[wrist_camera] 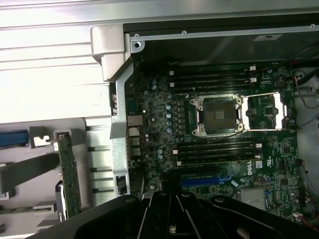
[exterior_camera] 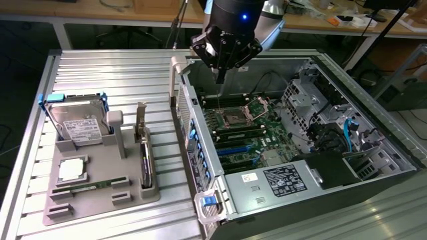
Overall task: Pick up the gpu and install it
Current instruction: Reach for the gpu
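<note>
The gpu (exterior_camera: 144, 152) stands on edge in a slot of the grey holder (exterior_camera: 100, 202) on the exterior view's left, its silver bracket pointing up. In the wrist view the gpu (wrist_camera: 70, 174) shows as a green board seen edge-on. My gripper (exterior_camera: 219, 76) hangs shut above the back of the open computer case (exterior_camera: 373, 110), over the motherboard (exterior_camera: 250, 127), well apart from the gpu. Nothing is between its fingers. In the wrist view the gripper (wrist_camera: 171, 191) points at the blue expansion slot (wrist_camera: 199, 181).
The holder also carries a hard drive (exterior_camera: 79, 122), a processor (exterior_camera: 72, 170) and a memory stick (exterior_camera: 90, 187). Inside the case are the open processor socket (wrist_camera: 217, 115), memory slots, cables and a power supply (exterior_camera: 283, 181). The case's side wall (exterior_camera: 190, 135) stands between holder and motherboard.
</note>
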Robot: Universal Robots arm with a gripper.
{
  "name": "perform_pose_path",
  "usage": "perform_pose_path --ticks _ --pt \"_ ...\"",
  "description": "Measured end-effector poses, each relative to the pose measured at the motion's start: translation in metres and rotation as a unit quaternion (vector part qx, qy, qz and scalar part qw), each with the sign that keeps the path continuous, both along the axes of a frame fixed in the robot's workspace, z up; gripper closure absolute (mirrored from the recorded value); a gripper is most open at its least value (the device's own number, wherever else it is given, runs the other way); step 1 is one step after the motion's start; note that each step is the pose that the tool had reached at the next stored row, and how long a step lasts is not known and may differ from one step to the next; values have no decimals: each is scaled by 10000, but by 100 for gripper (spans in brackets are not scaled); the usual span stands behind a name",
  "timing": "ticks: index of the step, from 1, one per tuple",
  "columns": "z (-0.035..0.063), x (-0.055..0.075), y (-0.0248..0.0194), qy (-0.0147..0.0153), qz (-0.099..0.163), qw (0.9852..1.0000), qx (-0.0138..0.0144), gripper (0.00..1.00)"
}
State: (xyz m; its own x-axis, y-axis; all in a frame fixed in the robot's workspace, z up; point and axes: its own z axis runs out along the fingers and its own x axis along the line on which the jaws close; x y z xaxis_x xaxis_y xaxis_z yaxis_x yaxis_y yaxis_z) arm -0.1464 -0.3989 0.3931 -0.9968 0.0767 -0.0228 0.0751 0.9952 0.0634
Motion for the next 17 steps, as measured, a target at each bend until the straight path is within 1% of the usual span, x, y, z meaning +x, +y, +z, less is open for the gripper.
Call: perform_pose_path --ticks 17 --pt "0 -77 0 0 0 10000 0 89"
